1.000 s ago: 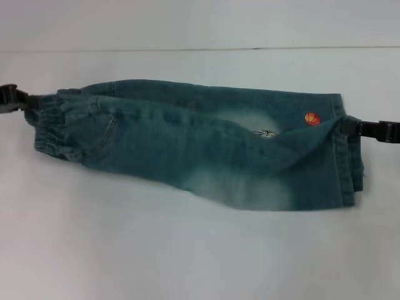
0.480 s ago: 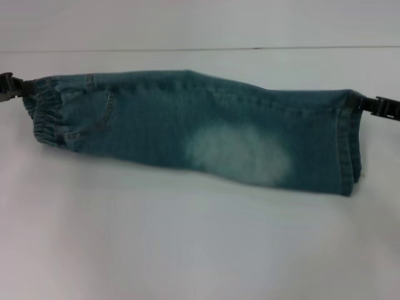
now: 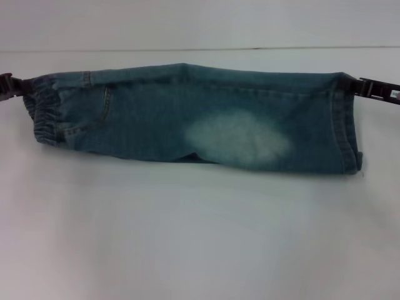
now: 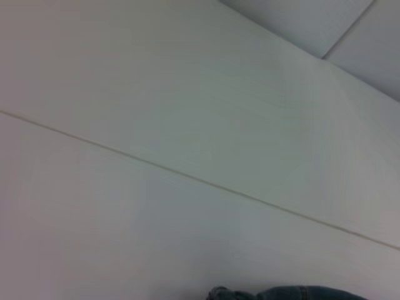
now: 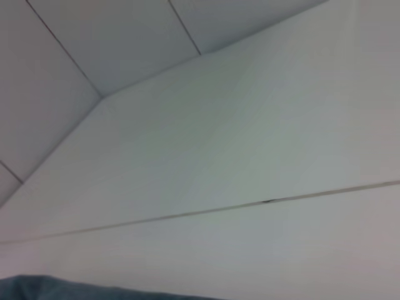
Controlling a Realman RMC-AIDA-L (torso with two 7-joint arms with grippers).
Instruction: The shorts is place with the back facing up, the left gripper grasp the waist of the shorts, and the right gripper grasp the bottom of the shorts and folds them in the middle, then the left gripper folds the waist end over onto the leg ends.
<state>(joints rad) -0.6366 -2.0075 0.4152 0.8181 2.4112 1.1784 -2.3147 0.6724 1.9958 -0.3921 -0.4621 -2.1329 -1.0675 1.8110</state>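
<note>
Worktop: white worktop, one thin seam running across its far part.
Shorts: one pair of shorts, blue-green denim, folded lengthwise into a long band stretched from 9 o'clock to 3 o'clock across the middle of the head view; the lower edge lies on the worktop, the upper edge is pulled taut between the two grippers.
Waist: one gathered waist at the 9 o'clock end.
Leg ends: stitched leg ends stacked at the 3 o'clock end.
Worn patch: one whitish worn patch near the centre.
Left gripper: left gripper, fingers clenched on the top corner of the waist.
Right gripper: right gripper, fingers clamped on the top corner of the leg ends.
Wrist views: each shows only a sliver of denim against the white surface.
</note>
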